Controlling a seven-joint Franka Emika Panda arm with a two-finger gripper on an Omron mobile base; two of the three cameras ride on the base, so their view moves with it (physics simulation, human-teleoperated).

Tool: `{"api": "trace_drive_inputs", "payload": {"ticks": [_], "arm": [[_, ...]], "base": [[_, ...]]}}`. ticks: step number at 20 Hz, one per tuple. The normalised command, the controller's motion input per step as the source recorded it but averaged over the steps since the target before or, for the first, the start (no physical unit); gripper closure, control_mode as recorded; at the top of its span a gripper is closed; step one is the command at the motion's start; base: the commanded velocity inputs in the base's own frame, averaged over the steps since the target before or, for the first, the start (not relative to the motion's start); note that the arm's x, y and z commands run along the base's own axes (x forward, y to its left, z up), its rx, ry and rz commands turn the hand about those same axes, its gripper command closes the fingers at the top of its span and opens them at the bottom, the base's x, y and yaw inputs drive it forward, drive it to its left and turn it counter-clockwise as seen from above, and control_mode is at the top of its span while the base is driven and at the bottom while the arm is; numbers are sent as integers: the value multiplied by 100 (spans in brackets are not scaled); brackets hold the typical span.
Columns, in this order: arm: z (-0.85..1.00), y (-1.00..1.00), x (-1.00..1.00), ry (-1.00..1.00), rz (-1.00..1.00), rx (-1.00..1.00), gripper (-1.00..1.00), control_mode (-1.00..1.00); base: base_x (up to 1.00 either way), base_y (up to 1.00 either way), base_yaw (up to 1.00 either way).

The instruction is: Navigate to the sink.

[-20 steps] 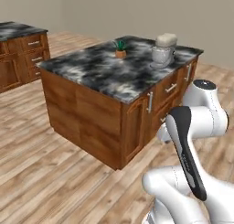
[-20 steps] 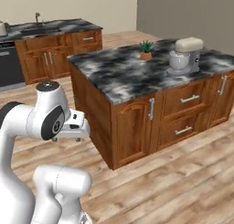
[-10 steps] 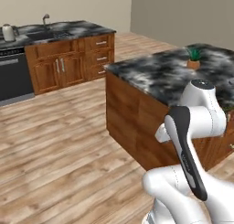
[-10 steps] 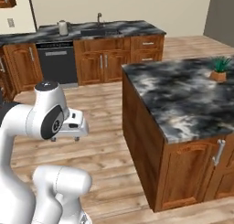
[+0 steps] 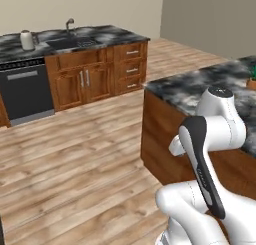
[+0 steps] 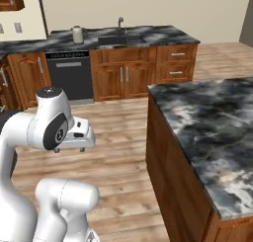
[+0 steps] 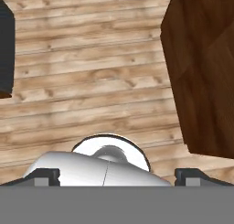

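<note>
The sink is a dark recessed basin in the marble counter along the far wall, with a grey curved faucet behind it. In the right base view the sink and faucet sit upper centre, across an open stretch of wooden floor. My arm is folded close to the base. In the hand view my gripper points down at the floor planks, fingertips wide apart, open and holding nothing.
A kitchen island with wooden sides stands close on my right, also seen as the island. A black dishwasher sits left of the sink cabinet, and a pale kettle stands on the counter above it.
The whole picture has shifted: the base has turned left, so the island has slid to the right and the sink counter has come toward the middle. The arm keeps its folded pose.
</note>
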Motion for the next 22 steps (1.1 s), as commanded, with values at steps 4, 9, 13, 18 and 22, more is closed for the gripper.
{"api": "trace_drive_inputs", "payload": {"ticks": [4, 9, 13, 18, 22], "arm": [[0, 0, 0, 0, 0, 0, -100, 100], [0, 0, 0, 0, 0, 0, -100, 100], [0, 0, 0, 0, 0, 0, -100, 100], [0, 0, 0, 0, 0, 0, -100, 100], [0, 0, 0, 0, 0, 0, -100, 100]], "base": [[100, 19, 13], [100, 16, 13], [100, 12, 13], [100, 8, 13], [100, 3, 12]]}}
